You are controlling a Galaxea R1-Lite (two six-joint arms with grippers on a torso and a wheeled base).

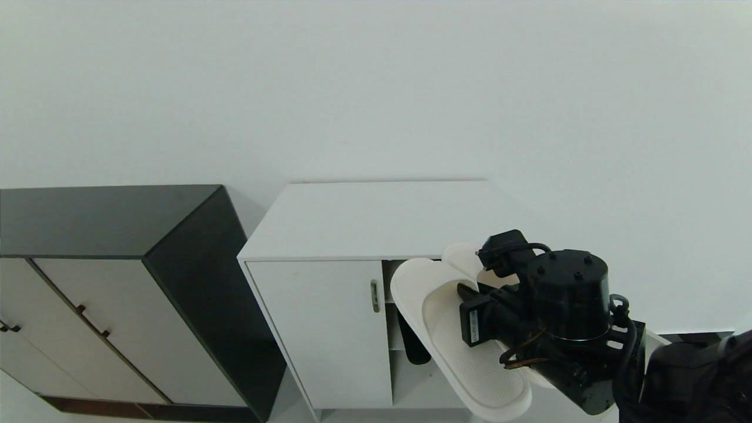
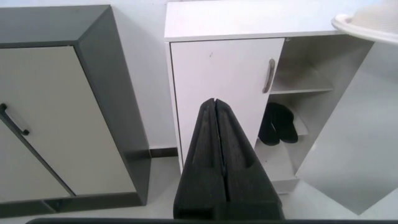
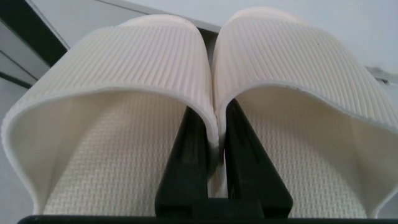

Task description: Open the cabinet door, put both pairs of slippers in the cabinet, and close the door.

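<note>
Before cabinet opening: right gripper (image 3: 216,168) clamped on the adjoining inner edges of the 2 white slippers (image 1: 464,352).
Long axis: slanted, toes nearest the open compartment of the cabinet (image 1: 376,223).
Lower shelf: black slippers (image 2: 278,123) already inside.
Left gripper (image 2: 219,155): fingers pressed together, empty, well back.

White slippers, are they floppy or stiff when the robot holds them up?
Probably fairly stiff: the white slippers stick out from the right gripper without drooping. Likely light, since one pinch carries both. The ribbed texture probably helps against slipping.
</note>
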